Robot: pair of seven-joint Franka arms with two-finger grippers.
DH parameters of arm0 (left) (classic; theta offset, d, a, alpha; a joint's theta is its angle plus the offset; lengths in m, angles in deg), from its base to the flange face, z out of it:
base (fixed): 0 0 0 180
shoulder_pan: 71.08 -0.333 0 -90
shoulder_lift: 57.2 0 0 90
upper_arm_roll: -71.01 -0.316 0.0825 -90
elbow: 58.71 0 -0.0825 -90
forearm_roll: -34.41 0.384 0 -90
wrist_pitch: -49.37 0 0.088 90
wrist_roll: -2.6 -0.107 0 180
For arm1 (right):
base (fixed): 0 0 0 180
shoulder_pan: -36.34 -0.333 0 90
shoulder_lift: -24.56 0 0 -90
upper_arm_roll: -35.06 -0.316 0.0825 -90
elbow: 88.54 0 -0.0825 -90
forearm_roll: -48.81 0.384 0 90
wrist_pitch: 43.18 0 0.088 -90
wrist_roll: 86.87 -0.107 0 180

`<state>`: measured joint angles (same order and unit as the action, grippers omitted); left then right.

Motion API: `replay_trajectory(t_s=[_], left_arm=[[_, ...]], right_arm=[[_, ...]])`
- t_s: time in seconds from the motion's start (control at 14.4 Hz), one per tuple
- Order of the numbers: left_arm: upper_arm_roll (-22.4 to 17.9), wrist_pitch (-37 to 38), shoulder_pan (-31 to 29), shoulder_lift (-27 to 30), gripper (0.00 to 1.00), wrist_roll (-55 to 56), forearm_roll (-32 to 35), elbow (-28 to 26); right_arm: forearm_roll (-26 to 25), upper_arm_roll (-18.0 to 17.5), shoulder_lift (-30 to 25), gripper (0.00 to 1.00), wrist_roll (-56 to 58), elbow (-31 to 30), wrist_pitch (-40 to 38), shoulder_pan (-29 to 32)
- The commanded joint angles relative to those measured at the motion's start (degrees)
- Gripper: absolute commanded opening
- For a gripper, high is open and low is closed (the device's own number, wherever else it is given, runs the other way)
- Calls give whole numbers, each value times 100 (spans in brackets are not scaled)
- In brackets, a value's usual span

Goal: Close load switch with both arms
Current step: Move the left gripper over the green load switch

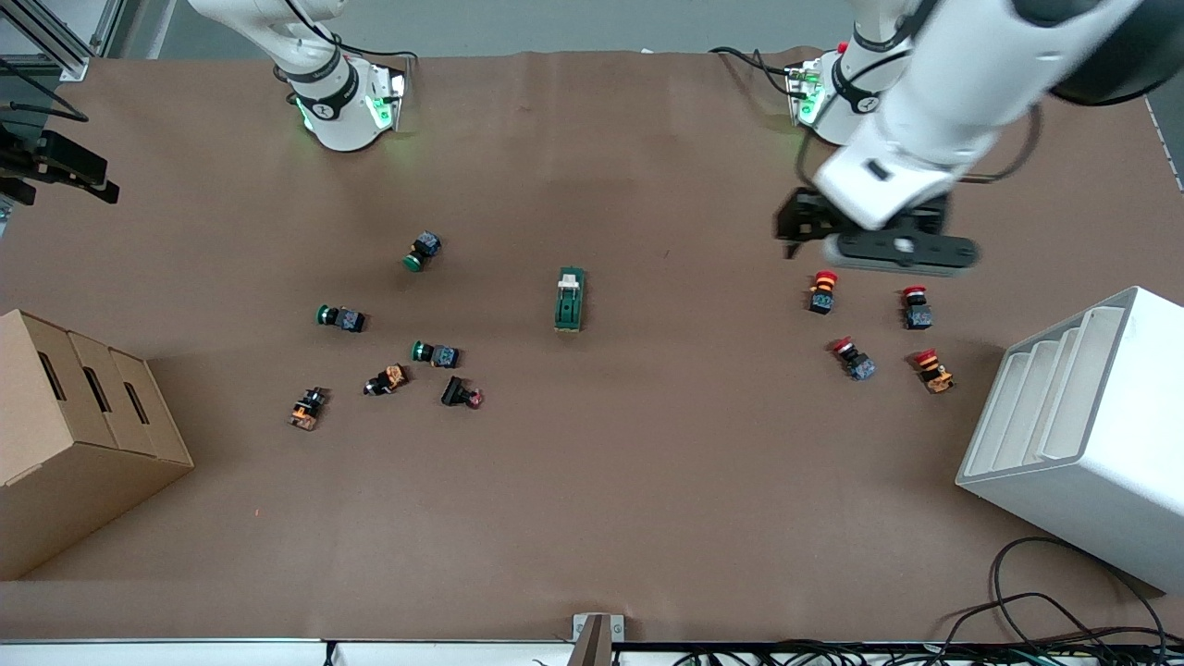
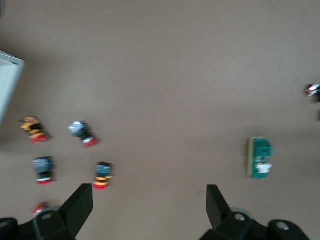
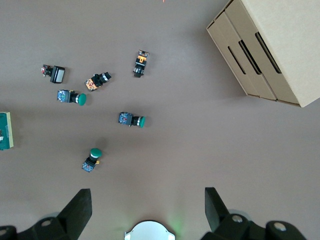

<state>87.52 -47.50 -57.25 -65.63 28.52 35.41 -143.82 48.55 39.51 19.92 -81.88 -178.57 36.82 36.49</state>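
Observation:
The load switch [image 1: 570,299], a dark green block with a white lever at the end toward the bases, lies flat at the middle of the table. It also shows in the left wrist view [image 2: 260,157] and at the edge of the right wrist view [image 3: 5,131]. My left gripper [image 1: 879,248] hangs open and empty in the air over bare table beside the red push buttons, well apart from the switch; its fingers [image 2: 80,205] spread wide. My right gripper [image 3: 147,207] is open and empty, high over its own base [image 3: 150,231], at the left edge of the front view.
Several red push buttons [image 1: 822,290] lie toward the left arm's end, beside a white rack [image 1: 1082,435]. Green [image 1: 340,317], orange [image 1: 387,379] and black [image 1: 462,393] buttons lie toward the right arm's end, near a cardboard box [image 1: 74,435].

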Motion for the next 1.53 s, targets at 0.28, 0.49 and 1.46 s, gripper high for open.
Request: replay_trajectory(t_s=[0.28, 0.49, 1.46], left_arm=[[19, -1008, 1682, -835, 100, 3073, 1006, -76], [20, -1123, 2289, -1160, 99, 4120, 1342, -67], [37, -2221, 3837, -2549, 99, 7768, 4363, -1051]], right_arm=[[140, 3, -213, 100, -103, -243, -10, -6], [140, 3, -213, 100, -95, -243, -2, -6], [141, 3, -204, 100, -7, -225, 121, -15]])
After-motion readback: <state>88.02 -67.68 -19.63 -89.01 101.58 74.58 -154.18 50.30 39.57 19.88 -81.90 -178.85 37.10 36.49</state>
